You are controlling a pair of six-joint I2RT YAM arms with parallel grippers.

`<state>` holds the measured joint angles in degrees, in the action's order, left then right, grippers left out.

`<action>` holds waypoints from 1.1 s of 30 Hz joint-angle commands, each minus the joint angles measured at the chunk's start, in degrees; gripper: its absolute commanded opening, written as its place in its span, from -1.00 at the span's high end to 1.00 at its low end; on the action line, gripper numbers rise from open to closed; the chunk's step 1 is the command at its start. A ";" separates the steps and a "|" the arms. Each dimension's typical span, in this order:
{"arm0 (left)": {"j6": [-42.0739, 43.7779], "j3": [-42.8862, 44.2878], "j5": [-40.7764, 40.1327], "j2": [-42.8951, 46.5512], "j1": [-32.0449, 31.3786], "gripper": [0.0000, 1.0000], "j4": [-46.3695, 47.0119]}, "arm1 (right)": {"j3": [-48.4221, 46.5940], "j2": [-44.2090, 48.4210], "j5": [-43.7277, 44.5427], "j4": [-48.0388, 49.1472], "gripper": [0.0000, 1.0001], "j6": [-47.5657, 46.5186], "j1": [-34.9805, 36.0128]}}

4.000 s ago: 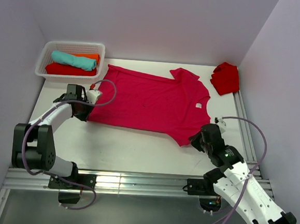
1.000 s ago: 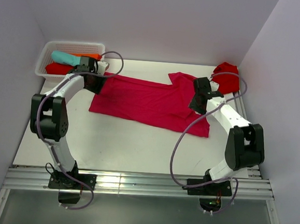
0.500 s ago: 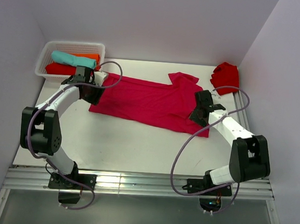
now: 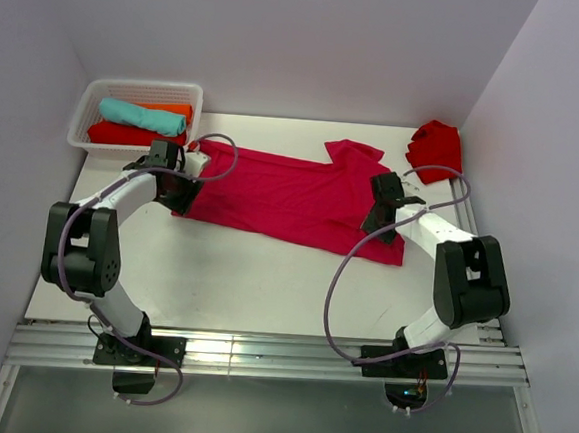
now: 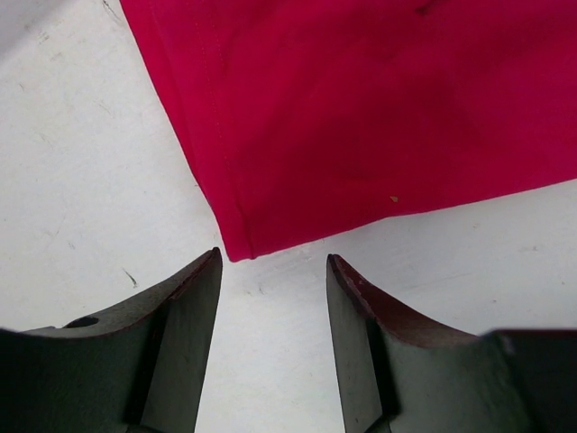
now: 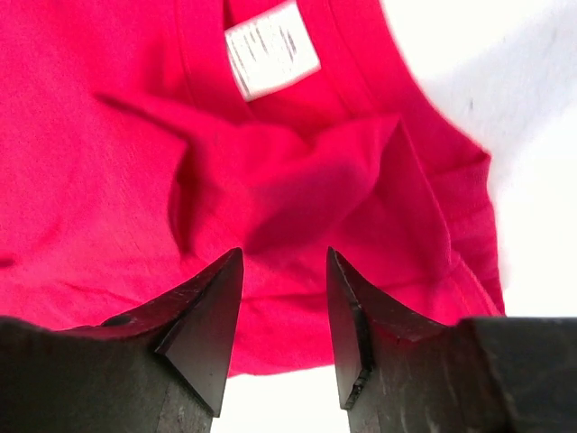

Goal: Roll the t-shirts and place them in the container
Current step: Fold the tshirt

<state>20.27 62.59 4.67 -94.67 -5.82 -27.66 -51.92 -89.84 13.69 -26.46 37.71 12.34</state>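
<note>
A raspberry-crimson t-shirt point(image 4: 281, 191) lies folded lengthwise across the middle of the table. My left gripper point(image 4: 180, 200) hovers at its near-left corner. In the left wrist view that gripper point(image 5: 274, 260) is open, with bare table between its fingers and the shirt's hemmed corner point(image 5: 239, 248) just ahead of the tips. My right gripper point(image 4: 374, 221) hangs over the collar end. In the right wrist view this gripper point(image 6: 285, 254) is open above rumpled cloth, and the white neck label point(image 6: 270, 50) lies beyond it. Neither gripper holds anything.
A white basket point(image 4: 144, 86) at the back left holds rolled teal point(image 4: 142, 115), orange point(image 4: 178, 109) and scarlet point(image 4: 125, 135) t-shirts. A crumpled red t-shirt point(image 4: 437, 150) lies at the back right by the wall. A metal rail runs along the table's near edge.
The shirt, spread flat four seconds ago, now lies folded lengthwise. In the last second the left gripper came nearer, to the near-left corner. The right gripper drew slightly nearer.
</note>
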 commanded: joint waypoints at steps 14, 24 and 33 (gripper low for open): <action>1.79 -0.98 -3.35 -3.32 -0.24 -0.02 2.88 | -9.07 -4.73 0.11 0.89 0.51 -3.52 -3.90; 1.88 -0.36 -3.26 -3.50 -0.24 -0.02 2.35 | -1.61 3.79 -1.92 1.93 0.17 -2.12 -3.55; 1.88 -0.53 -2.82 -3.33 -0.24 -0.02 2.08 | 2.61 4.16 -3.14 5.71 0.02 -1.33 -3.37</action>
<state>21.56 61.82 1.63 -98.26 -5.82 -26.02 -49.78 -84.93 11.09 -23.70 35.94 8.75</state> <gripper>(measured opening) 0.513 0.489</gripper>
